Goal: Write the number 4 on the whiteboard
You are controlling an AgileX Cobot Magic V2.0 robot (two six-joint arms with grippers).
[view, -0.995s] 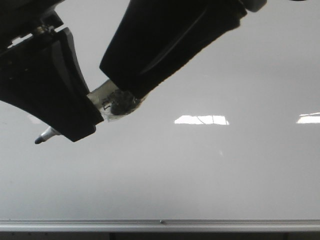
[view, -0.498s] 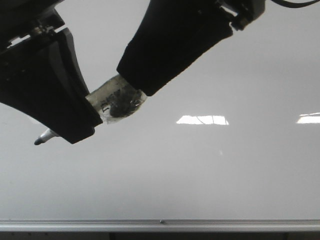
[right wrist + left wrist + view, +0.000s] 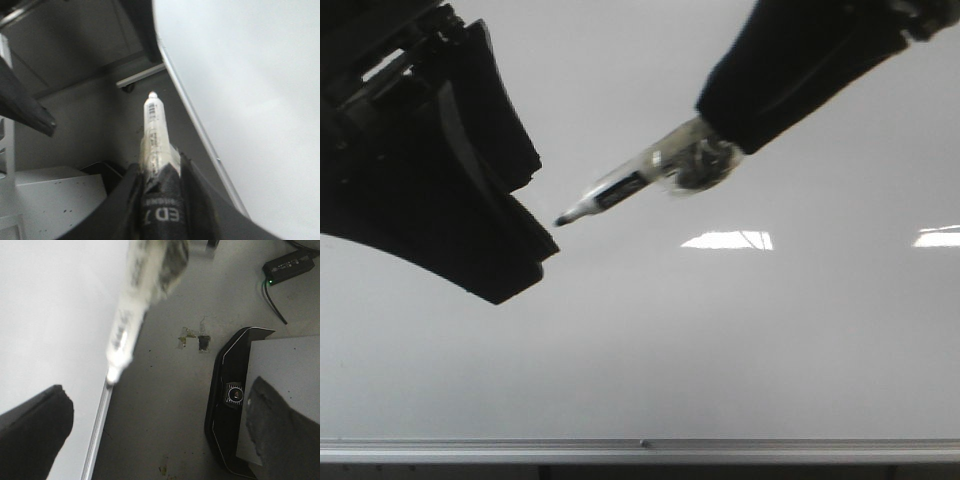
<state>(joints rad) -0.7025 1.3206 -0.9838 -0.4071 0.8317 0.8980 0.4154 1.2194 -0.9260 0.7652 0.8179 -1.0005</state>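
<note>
- Up near the top of the front view, the right tool [image 3: 720, 150] is closed on a marker [image 3: 630, 187], which hangs in front of the whiteboard [image 3: 740, 340].
- Its two dark fingers [image 3: 160, 210] pinch the back end of the marker, where clear tape is wrapped around it.
- My guess is the marker is light and stiff, with a smooth, slippery body. The taped back end looks like the best place to hold it so it does not slide.
- Its long line slants. The dark tip points down and toward the robot's left, and the back end sits higher on the right, inside the tool.
- From the front, the tip is just beside the left tool [image 3: 470, 230] but not touching it.
- That left tool is spread wide and holds nothing; the left wrist view shows its two dark fingers well apart.
- I cannot tell if the tip touches the whiteboard. It looks a little way off.
- No number 4 shows on the whiteboard. Only bright light patches [image 3: 727, 240] show on it.
- A silver rail [image 3: 640, 450] runs along the bottom of the whiteboard.
- The whiteboard looks hard and shiny, so the tip should glide, and a soft push may be enough.
</note>
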